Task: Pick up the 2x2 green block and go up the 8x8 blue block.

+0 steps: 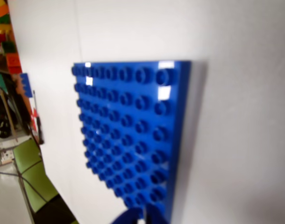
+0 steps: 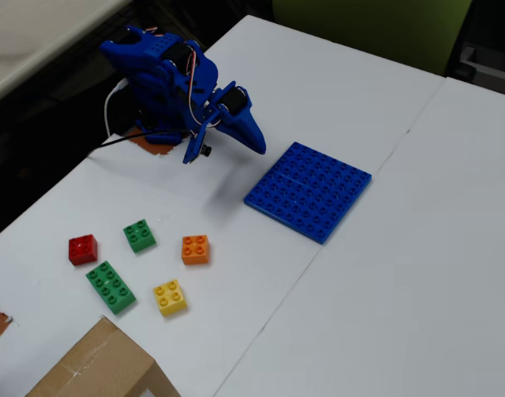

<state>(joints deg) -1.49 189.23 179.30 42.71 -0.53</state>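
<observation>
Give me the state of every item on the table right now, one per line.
Tool: empty, above the table, beside the plate; open or shut unclear.
2x2 green block: flat on the table, untouched.
8x8 blue block: flat, nothing on it.
Red brick: flat, loose.
Orange brick: flat, loose.
Yellow brick: flat, loose.
Long green brick: flat, loose.
Cardboard box: at the near edge, cut off.
</observation>
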